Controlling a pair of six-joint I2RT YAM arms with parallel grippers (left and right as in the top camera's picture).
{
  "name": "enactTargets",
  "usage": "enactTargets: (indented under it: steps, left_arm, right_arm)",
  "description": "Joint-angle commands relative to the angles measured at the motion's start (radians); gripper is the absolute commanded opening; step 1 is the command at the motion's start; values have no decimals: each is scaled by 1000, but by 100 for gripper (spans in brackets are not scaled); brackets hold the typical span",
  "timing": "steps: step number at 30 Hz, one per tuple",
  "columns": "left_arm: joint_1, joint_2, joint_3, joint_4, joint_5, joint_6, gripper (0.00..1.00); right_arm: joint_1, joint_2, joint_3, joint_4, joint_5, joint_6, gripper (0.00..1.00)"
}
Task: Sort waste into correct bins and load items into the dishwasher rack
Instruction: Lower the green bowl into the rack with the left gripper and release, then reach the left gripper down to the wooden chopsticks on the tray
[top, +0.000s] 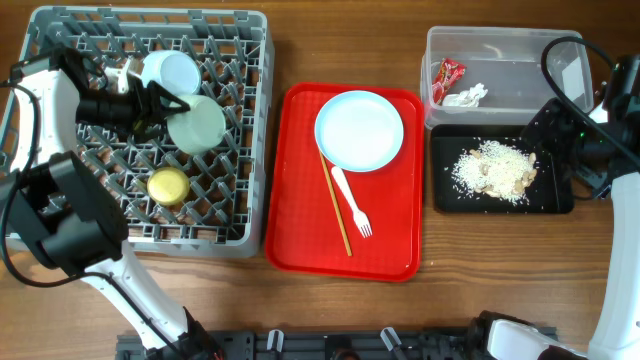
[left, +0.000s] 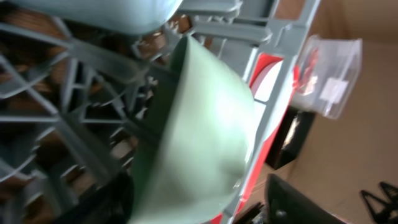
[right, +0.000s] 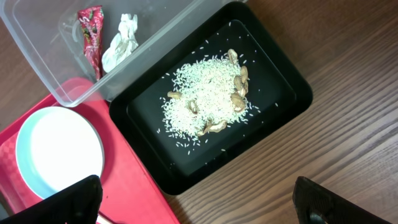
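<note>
Left gripper (top: 170, 106) opens at the rim of a tilted mint bowl (top: 200, 124) in the dishwasher rack (top: 250, 60), near the second bowl (top: 170, 72) and the yellow cup (top: 168, 185). Right gripper (right: 205, 202) hangs spread wide above the black tray (right: 286, 74) of rice scraps (right: 199, 102). The wrapper (right: 91, 31) and tissue (right: 121, 43) lie in the clear tub (right: 37, 56), and bare table (right: 348, 143) flanks the black tray's outer edge.

Glossy red plastic tray (top: 300, 200), woodgrain table (top: 520, 270)

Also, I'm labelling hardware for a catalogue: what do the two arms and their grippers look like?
Both arms have white links between bulky black joints. The left arm ends in a black left gripper. The right arm carries a thin, looping black cable, and the right gripper has black fingers.
</note>
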Motion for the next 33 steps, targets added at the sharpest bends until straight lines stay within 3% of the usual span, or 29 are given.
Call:
enactTargets:
  steps: [1, 3, 18, 22, 27, 33]
  left_arm:
    - [27, 10, -5, -9, -47, 3, 88]
    - [38, 0, -5, -9, -39, 3, 100]
    - [64, -296, -1, 40, -114, -48, 100]
    - [-14, -380, -1, 38, -230, -114, 100]
    - [-210, -437, -1, 32, -445, -361, 100]
    - [-401, -432, -1, 52, -440, -372, 100]
  right_arm:
    - [-3, 11, 3, -4, -16, -11, 98]
    - [-3, 11, 3, -3, -16, -13, 99]
    - [-3, 11, 3, -4, -16, -14, 99]
    - [-3, 11, 3, -3, -16, -14, 100]
    - [-3, 11, 3, -2, -41, -93, 100]
    - [-2, 11, 3, 7, -123, -232, 100]
